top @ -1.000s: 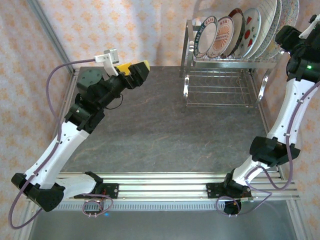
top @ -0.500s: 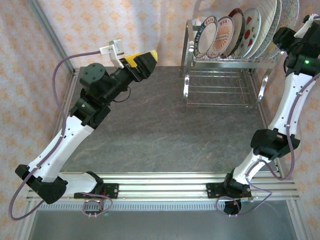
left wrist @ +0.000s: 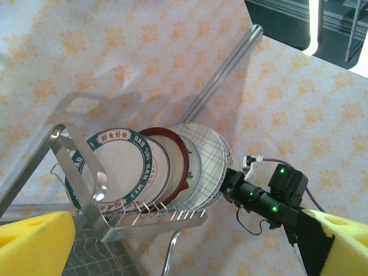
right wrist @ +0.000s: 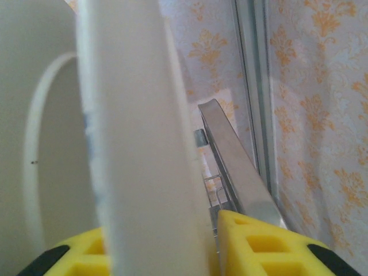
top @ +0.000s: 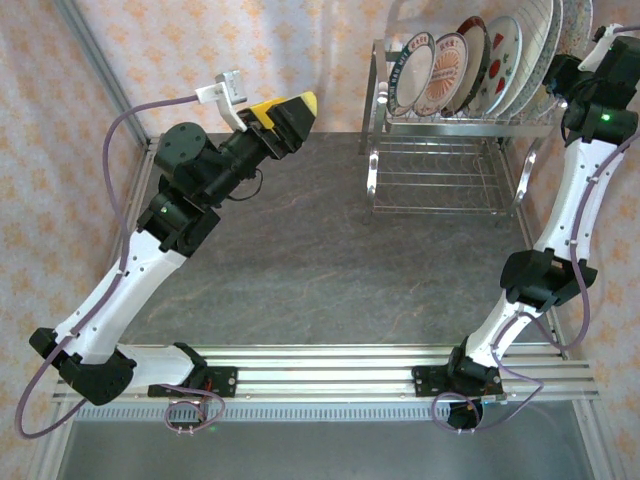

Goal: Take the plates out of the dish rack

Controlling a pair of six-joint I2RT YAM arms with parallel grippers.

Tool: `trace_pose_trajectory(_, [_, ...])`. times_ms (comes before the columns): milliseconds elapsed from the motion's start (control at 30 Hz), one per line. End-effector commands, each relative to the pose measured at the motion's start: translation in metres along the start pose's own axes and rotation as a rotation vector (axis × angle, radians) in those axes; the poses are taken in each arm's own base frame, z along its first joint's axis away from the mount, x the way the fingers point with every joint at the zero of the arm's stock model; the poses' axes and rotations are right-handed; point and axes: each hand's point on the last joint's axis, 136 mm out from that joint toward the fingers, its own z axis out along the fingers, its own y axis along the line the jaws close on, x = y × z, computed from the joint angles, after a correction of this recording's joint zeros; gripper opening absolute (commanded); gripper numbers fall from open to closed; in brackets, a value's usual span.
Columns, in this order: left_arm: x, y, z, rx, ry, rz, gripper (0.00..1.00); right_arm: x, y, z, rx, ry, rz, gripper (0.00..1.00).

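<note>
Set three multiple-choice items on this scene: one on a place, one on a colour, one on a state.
1. Where on the rack do the plates stand?
A. On the lower shelf
B. In the upper shelf
C. Hung from a leg

2. What colour are the left gripper's fingers?
A. Yellow
B. Blue
C. Red

3. What state is the left gripper in?
A. Open and empty
B. Shut on a plate
C. Shut on a rack wire

Answers:
1 B: the plates stand on edge in a row in the upper shelf's slots.
2 A: the left wrist view shows both fingers yellow.
3 A: the fingers sit wide apart at that view's lower corners, well short of the rack and gripping nothing.
</note>
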Motion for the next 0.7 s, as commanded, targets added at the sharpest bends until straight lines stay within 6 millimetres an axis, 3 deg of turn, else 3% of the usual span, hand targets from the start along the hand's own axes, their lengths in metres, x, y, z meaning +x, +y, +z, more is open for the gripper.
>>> trace_pose_trajectory(0, [-0.008, -0.011, -0.001, 0.017, -0.018, 0.008, 0.99, -0.008, 0.009, -0.001, -0.011, -0.024, -0.028, 0.27])
trace_pose_trajectory(133, [-0.007, -0.01, -0.001, 0.014, -0.017, 0.007, 0.99, -0.01, 0.011, -0.002, -0.018, -0.028, -0.038, 0.16])
trace_pose_trajectory(467, [-0.006, -0.014, -0.001, 0.02, -0.015, 0.001, 0.98, -0.021, 0.013, -0.007, -0.013, -0.064, -0.045, 0.15])
trace_pose_trajectory(667, [-0.004, -0.014, -0.001, 0.023, -0.01, -0.002, 0.98, -0.037, 0.012, -0.02, 0.033, -0.114, -0.075, 0.01])
